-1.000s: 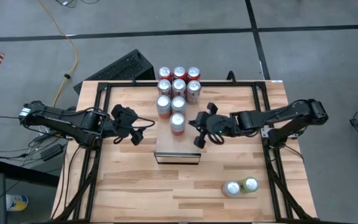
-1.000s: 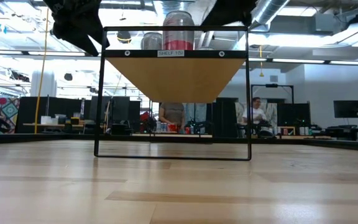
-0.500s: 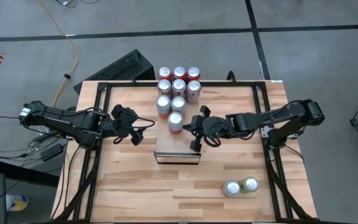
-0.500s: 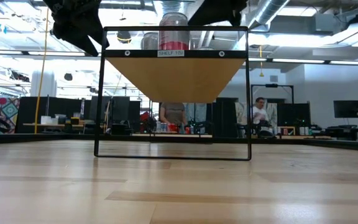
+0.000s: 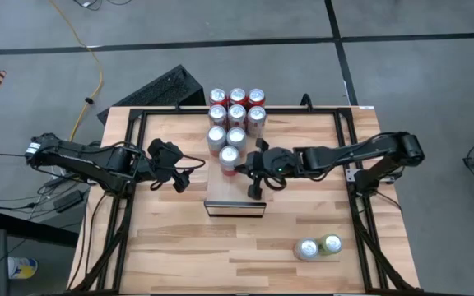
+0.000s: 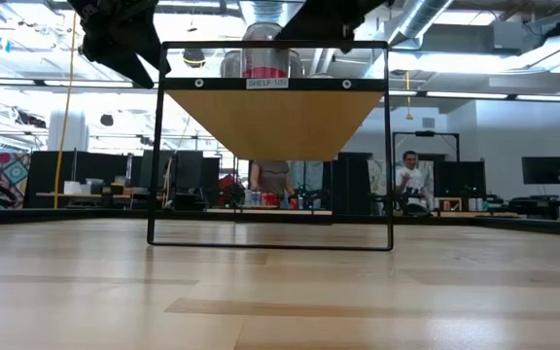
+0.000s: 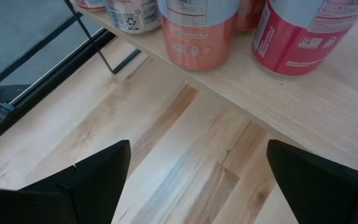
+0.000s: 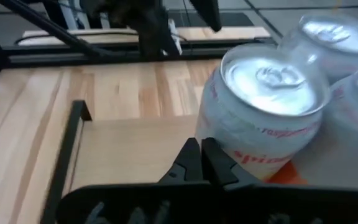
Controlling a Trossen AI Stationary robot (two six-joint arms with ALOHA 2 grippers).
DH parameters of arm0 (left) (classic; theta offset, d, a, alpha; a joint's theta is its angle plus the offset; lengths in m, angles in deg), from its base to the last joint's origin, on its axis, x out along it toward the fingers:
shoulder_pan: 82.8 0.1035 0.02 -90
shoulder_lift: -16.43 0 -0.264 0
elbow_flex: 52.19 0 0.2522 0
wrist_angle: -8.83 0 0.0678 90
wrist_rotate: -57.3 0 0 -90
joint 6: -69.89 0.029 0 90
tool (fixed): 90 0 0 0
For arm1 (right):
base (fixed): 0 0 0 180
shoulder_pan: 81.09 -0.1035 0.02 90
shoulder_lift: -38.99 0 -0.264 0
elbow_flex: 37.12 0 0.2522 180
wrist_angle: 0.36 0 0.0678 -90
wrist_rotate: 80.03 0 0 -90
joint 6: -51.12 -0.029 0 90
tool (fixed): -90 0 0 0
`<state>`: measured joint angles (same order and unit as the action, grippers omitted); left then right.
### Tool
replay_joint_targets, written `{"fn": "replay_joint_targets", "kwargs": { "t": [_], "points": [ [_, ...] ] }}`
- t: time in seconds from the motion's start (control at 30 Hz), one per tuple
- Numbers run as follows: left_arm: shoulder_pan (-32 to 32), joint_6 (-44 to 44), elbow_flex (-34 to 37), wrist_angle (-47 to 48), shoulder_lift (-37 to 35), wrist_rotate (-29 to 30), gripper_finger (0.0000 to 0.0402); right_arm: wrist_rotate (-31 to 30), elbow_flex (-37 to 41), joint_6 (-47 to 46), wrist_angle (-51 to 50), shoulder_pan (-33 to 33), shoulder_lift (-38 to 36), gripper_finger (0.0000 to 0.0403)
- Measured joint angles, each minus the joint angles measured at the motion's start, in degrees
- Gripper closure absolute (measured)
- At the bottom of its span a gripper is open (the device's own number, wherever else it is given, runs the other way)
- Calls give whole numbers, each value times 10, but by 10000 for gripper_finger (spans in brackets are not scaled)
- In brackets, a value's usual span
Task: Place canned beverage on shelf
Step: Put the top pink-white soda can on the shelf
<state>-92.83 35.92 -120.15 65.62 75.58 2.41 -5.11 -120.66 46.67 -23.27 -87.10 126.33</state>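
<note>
Pale wood planks make up the table (image 5: 163, 238), framed in black. On the left side the left gripper (image 5: 189, 177) hovers beside the shelf (image 5: 235, 197), its jaws spread wide with nothing between them; its wrist camera looks past the two dark fingers (image 7: 86, 180) at bare tabletop and the bottoms of several cans on the shelf's edge.

The shelf stands mid-table, a narrow light-wood platform running away from the low camera, with a dark front frame. A block of cans (image 5: 237, 107) fills its far end in rows. In front of these, the nearest can (image 5: 230, 156), silver-topped with a red-orange lower band, stands upright on the shelf.

Just beside that can, on its right, is the right gripper (image 5: 252, 174), reaching in over the shelf. Its jaws are pressed together and hold nothing; in the right wrist view the closed fingertips (image 8: 202, 163) sit next to the can's side (image 8: 263, 118).

Near the table's front right corner, two more cans (image 5: 318, 246) stand together.
</note>
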Motion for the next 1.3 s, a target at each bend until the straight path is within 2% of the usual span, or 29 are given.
{"fn": "replay_joint_targets", "kwargs": {
  "t": [0.27, 0.33, 0.4, 0.63, 0.83, 1.17, 1.3],
  "points": [
    [0, -9, 0, 0, 0, -2, 38, -34, -1, -19, -75, -25, -33, 403],
    [0, -12, 0, 0, 0, -1, 38, -58, -1, -22, -82, -24, -34, 403],
    [0, -12, 0, 0, 0, 1, 38, -77, 0, -19, -89, -16, -34, 403],
    [0, -12, 0, 0, 0, 2, 38, -75, 0, -3, -78, 24, -26, 403],
    [0, -12, 0, 0, 0, 17, 38, -17, 0, 6, -57, 35, -26, 403],
    [0, -10, 0, 0, 0, 21, 38, 10, 0, 22, -26, 39, -3, 403],
    [0, -8, 0, 0, 0, 24, 38, 50, -1, 43, 16, 39, 17, 403]
  ]
}}
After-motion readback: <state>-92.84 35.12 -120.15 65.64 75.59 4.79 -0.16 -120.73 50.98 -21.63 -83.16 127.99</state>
